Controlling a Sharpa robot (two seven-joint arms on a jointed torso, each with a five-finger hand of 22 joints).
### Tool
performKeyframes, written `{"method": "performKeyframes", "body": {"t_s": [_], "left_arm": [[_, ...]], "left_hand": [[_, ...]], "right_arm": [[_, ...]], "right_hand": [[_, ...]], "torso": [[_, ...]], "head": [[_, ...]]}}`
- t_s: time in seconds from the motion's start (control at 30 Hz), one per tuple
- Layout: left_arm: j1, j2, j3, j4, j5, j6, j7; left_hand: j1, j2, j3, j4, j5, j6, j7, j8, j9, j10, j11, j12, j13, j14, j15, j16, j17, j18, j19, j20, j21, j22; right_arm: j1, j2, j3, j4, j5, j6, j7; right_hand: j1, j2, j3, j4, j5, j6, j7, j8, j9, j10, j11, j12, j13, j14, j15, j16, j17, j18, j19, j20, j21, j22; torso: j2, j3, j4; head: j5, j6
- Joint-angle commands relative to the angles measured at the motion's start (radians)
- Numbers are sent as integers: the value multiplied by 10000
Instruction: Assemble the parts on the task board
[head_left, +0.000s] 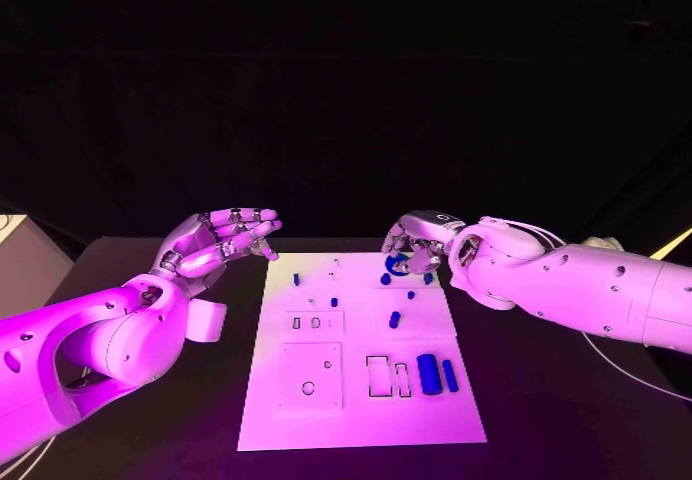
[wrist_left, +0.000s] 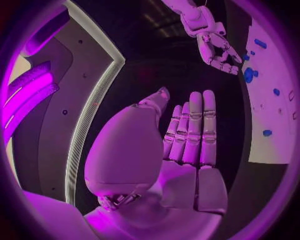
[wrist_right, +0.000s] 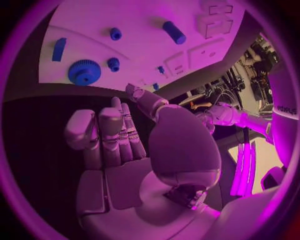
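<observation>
While the right hand (head_left: 418, 247) hovers empty, fingers loosely curled, the blue gear (wrist_right: 84, 72) lies just beyond its fingertips on the task board (head_left: 361, 425). Off that board's opposite edge, the left hand (head_left: 219, 243) is farther from the gear, also open and empty.

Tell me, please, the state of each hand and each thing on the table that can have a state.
left hand: raised beside the board's far left corner, fingers apart, holds nothing.
right hand: above the board's far right part, holds nothing, fingers loosely curled.
task board: lies flat on the table.
blue gear: lies flat on the board, untouched.
large blue cylinder: lies on its side on the board.
</observation>
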Motion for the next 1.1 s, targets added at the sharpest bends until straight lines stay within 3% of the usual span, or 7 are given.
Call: {"method": "performKeyframes", "body": {"t_s": [0.03, 0.3, 0.47, 0.7, 1.1], "left_arm": [[22, 27, 20, 41, -131, 257, -28], [23, 50, 38, 25, -137, 266, -38], [24, 61, 43, 23, -137, 265, -9], [23, 98, 47, -3, -137, 272, 28], [23, 92, 50, -6, -125, 415, -39]], "left_hand": [[-108, -24, 73, 10, 24, 61, -11, -38, 16, 70, 15, -59, 11, -70, 9, 42, 17, -6, -92, -4, 50, 15], [-153, -44, 100, -7, 23, 62, -9, -58, 24, 73, 22, -75, 14, -199, 28, 86, 41, -10, -212, 14, 141, 84], [-160, -48, 106, -12, 23, 58, -8, -65, 25, 69, 25, -80, 13, -224, 32, 92, 44, -11, -239, 19, 155, 96], [-164, -47, 115, -18, 24, 55, -5, -70, 27, 69, 27, -83, 14, -248, 35, 99, 46, -11, -267, 23, 170, 108], [-199, -36, 129, -12, 22, 52, 2, -80, 31, 69, 34, -89, 16, -302, 47, 110, 50, -12, -329, 34, 200, 133]], "right_arm": [[-8, 68, 0, -6, -859, 437, -466], [-79, 182, -15, -46, -1256, 872, -870], [-147, 249, -19, -129, -1361, 938, -936], [-255, 411, -21, -336, -1447, 962, -987], [-303, 550, -19, -576, -1452, 650, -1163]], "right_hand": [[24, -96, 1, 52, -35, 48, -47, -38, 17, -53, -33, 36, 14, -4, 43, 100, 117, -167, 5, 6, 51, 117], [-12, -99, -2, 175, -130, 35, -135, -34, 75, -23, -84, 50, 18, 80, 14, 681, 684, -255, 230, -8, 375, 655], [17, -122, 17, 200, -83, -24, -123, -59, 93, -81, -76, 24, 7, 87, 15, 843, 810, -273, 275, -12, 455, 774], [32, -107, 36, 226, -66, -23, -117, -54, 112, -114, -68, 17, 3, 111, 19, 1013, 982, -306, 360, -8, 571, 965], [-13, -94, 97, 378, 164, 4, -114, -20, 189, -96, -64, 44, 9, 97, 28, 1301, 1200, -338, 435, 13, 723, 1200]], "torso": [[91, -36, 61], [179, -33, 71], [226, -45, 62], [308, -55, 99], [438, -124, 170]], "head": [[-13, 27], [-38, 75], [-47, 114], [-92, 170], [-116, 184]]}}
